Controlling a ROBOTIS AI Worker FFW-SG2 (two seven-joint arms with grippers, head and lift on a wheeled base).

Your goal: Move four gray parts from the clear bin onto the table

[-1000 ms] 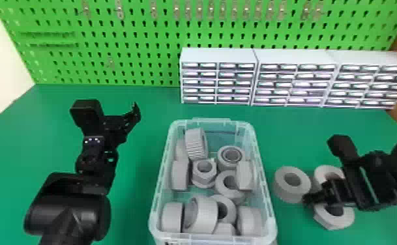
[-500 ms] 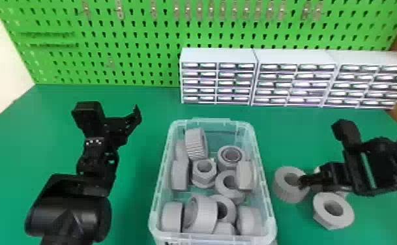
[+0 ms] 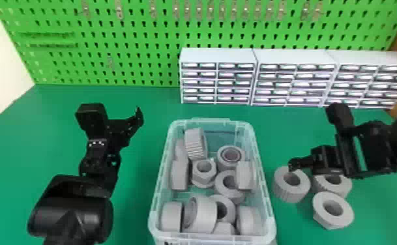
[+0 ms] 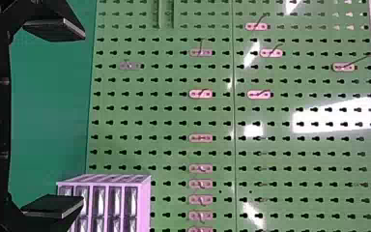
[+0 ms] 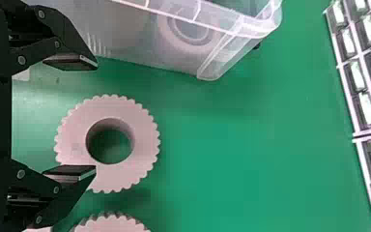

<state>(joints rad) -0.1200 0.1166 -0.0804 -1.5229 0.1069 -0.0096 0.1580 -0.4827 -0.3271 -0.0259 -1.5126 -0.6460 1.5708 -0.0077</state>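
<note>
Head view: green table (image 3: 51, 130), pegboard (image 3: 148, 53) behind.

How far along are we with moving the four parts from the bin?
Three gray parts lie on the table beside the clear bin, so those look done. Nothing is in hand: the right gripper, above them, and the left gripper are both open and empty. One more, from those in the bin, seems left.

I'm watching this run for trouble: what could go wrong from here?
The open right gripper hangs over a toothed gray part, so a finger might nudge it. Moving to the clear bin, it may clip the rim. The parts inside lie crowded, so a grasp could snag a neighbor.
</note>
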